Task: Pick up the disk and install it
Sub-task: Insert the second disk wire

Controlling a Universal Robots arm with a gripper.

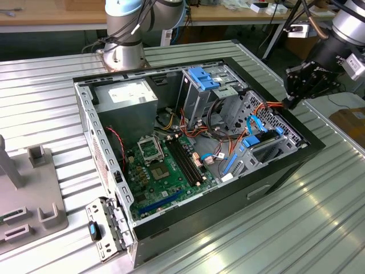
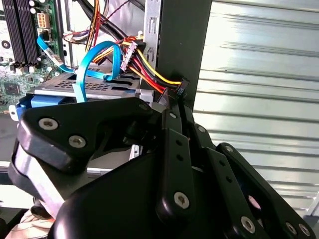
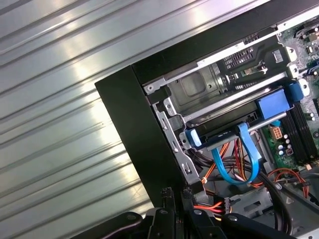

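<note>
The end effector (image 1: 296, 85) is being held above the open PC case's (image 1: 285, 165) edge, at the exterior view's right, w/ fingers clenched together and a black cable connector being gripped. The disk (image 1: 263, 144) is being seen seated in the drive bay inside the case, blue rails showing, w/ a blue cable (image 3: 239, 159) being looped over it. The case is being carried by the ribbed metal counter (image 1: 296, 228).
</note>
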